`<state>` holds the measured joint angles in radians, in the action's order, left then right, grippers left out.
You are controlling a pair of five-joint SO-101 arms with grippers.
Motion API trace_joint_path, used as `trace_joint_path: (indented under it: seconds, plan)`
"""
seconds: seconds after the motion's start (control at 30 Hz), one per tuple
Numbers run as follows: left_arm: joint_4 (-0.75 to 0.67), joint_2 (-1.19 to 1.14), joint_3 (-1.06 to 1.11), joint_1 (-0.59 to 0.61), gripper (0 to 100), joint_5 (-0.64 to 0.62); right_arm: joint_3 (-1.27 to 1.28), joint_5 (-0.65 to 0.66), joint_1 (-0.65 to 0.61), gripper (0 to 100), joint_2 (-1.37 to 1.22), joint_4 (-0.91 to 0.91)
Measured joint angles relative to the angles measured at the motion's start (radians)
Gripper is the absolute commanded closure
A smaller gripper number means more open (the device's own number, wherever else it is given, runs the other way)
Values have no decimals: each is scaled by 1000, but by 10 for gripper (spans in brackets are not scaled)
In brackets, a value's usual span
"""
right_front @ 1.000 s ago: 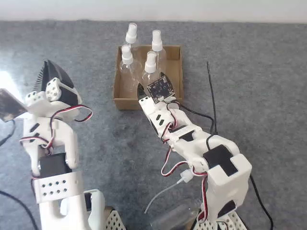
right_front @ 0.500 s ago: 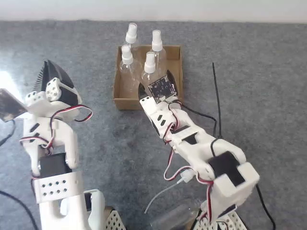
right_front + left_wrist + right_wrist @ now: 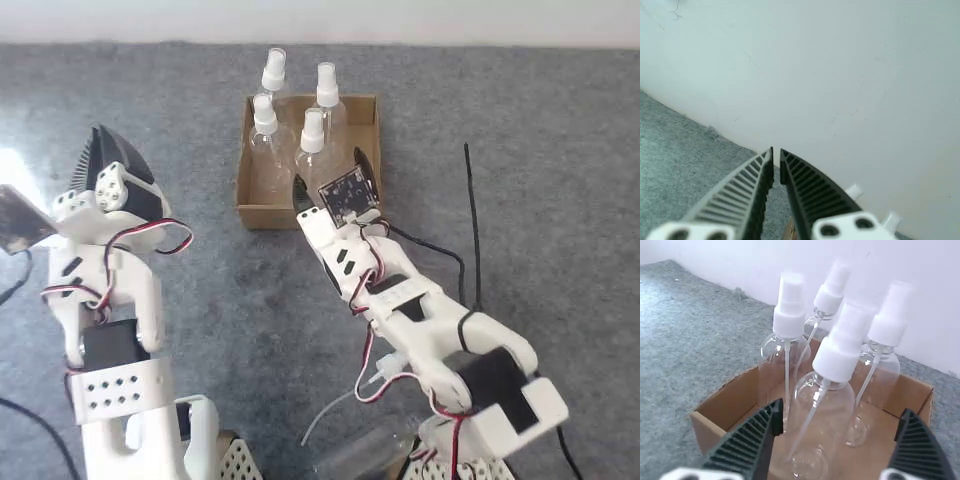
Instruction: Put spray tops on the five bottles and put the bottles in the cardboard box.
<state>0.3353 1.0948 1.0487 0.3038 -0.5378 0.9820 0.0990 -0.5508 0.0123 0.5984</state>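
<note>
Bottles (image 3: 262, 150) of clear, see-through plastic stand upright in the cardboard box (image 3: 243, 190), four of them in two rows, each capped with one of the white spray tops (image 3: 789, 305). Their walls are plain, and the thin tube of each sprayer shows through them. The box sits on the grey table (image 3: 520, 140) towards its far side, close to the pale wall (image 3: 850, 65).

The right pincer (image 3: 330, 172) is at the near rim of the box with its black, ribbed jaws spread wide. In the right wrist view they stand on either side of the front bottle (image 3: 815, 410), which sits between them; whether either jaw touches it cannot be told.

The left pincer (image 3: 776, 150) is raised on the other side of the table, well apart from the box, pointing towards the wall. Its jaws are drawn together, with only a thin slit between the tips.

A fifth bottle (image 3: 365, 450) lies on its side at the near edge of the table, just beside the base of the right arm.
</note>
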Motion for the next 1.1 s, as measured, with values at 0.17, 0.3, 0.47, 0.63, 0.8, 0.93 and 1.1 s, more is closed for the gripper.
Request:
trace_joint_path:
  seconds: [0.17,0.3,0.47,0.63,0.8,0.93,1.1]
  plan:
    - [0,0,0,0,981,0,11,0,0,673,97,-137]
    - [0,0,0,0,981,0,11,0,0,673,193,-293]
    - [0,0,0,0,981,0,11,0,0,673,273,-420]
    - [0,0,0,0,981,0,11,0,0,673,333,-496]
    - [0,0,0,0,981,0,11,0,0,673,416,-589]
    - [0,0,0,0,981,0,11,0,0,673,500,-701]
    - [0,0,0,0,981,0,-17,0,0,673,594,-913]
